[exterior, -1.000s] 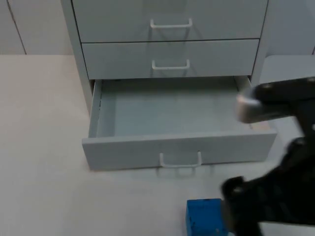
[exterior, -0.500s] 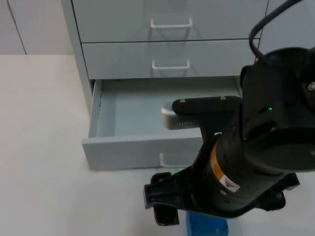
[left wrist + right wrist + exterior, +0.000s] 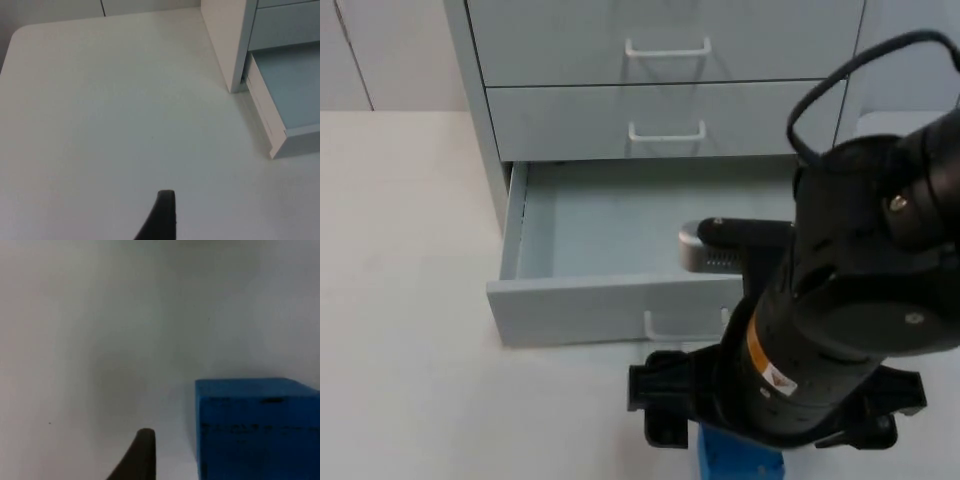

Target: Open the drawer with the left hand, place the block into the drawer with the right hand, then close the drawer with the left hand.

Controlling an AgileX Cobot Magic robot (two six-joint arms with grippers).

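The right arm (image 3: 830, 330) has swung in over the blue block (image 3: 740, 458) on the near table (image 3: 410, 380); its pincer's spread I cannot tell; the drawer (image 3: 620, 310) stands open, so grasping looks next

Right arm (image 3: 840, 300), in front of the drawer (image 3: 610, 250): bulky, rounded, glossy black casing. Ringed low down by an orange band with a white label carrying a small triangle mark. Dotted with two small round silver screw heads on the upper shell. Ending nearest the drawer's handle in a blocky black bracket with squared edges. Of the right hand (image 3: 142, 455), away from the drawer: a slim matte black piece, curved, tapering to a rounded end. Of the left hand (image 3: 161, 215), waiting off to the drawer's side: the same black tapered shape, slightly glossy along one edge.
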